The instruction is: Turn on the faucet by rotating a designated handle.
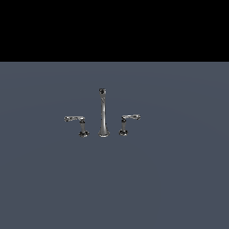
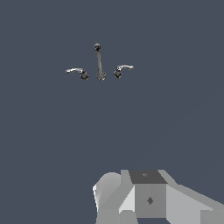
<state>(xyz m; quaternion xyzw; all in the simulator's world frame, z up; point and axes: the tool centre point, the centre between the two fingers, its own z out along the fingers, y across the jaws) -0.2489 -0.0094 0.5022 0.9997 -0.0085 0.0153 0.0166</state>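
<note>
Flat slate-grey ground (image 1: 53, 188) fills both views, matte and unmarked, with a black band above it in the exterior view; whether it is a table or a floor cannot be told. On it stands only the faucet (image 1: 103, 114), near the middle of the exterior view.

Going from the exterior view's left: first a short chrome lever (image 1: 76, 120), a stubby post on a dark base with a slim arm pointing outward. Next the spout (image 1: 103, 112), tall, thin and tapered, wider at its foot and capped with a small dark head. Then the handle (image 1: 129, 121), on the exterior view's right, a mirror of the first lever, its arm reaching away from the spout. All three pieces are glossy metal, slender, standing apart from one another.

The arm is absent from the exterior view. The wrist view shows only pale grey blocky housing (image 2: 148, 197) low in the frame; the claw's fingers are out of frame, so whether they are apart or together cannot be told.

This looks like the approach step, with contact not yet made: the faucet sits well away from the wrist. Next, I judge, the arm must travel to the handle, pick it rather than its twin, and push the slim arm around its post.
</note>
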